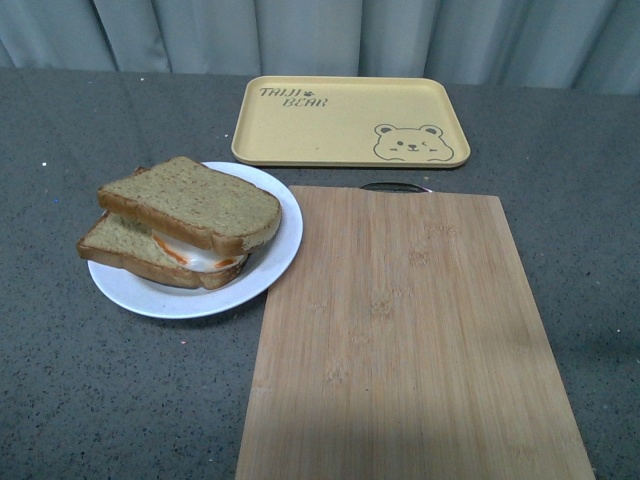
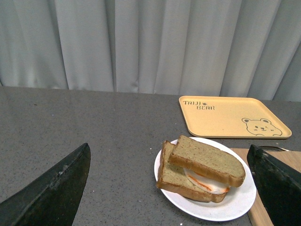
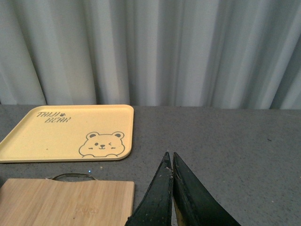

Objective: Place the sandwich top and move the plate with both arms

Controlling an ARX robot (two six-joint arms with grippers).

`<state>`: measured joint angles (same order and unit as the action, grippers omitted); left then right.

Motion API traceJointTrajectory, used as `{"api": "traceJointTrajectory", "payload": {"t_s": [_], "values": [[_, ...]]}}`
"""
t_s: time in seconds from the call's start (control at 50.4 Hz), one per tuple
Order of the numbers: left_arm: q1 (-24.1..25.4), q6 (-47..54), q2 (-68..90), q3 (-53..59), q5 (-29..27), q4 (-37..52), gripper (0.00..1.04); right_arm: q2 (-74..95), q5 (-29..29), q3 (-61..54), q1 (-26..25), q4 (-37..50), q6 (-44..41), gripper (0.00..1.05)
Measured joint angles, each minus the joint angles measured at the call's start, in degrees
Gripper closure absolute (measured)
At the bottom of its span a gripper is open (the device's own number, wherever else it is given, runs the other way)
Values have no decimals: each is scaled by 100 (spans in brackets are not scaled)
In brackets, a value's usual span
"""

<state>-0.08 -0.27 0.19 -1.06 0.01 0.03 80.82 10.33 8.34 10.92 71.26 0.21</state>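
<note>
The sandwich top point(image 1: 190, 203) sat slightly askew over the egg slice point(image 1: 130, 250) on the plate point(image 1: 180, 303), on the counter point(image 1: 100, 400) just left of the bamboo board point(image 1: 415, 330). The left fingers point(image 2: 56, 188) were spread wide, the right fingers point(image 3: 188, 197) pressed together. I'd open the right ones, then have both take opposite rims and lift level.

Smooth white plate point(image 1: 287, 245), pale grained wooden board point(image 1: 415, 340), matt yellow tray point(image 1: 330, 130), speckled matt grey bench point(image 1: 100, 400).
</note>
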Motion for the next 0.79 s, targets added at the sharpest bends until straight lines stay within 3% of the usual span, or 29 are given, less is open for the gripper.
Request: {"api": "traceJointTrajectory", "payload": {"t_s": [0.436,0.535,0.793], "values": [[0,0,0,0,0,0,7,-2669,-529,-566,-566,-2083,-2,104],[0,0,0,0,0,0,7,-3110,-975,-667,-909,-2444,-2,104],[0,0,0,0,0,0,7,-4186,-1027,-791,-1075,-3355,-2,104]]}}
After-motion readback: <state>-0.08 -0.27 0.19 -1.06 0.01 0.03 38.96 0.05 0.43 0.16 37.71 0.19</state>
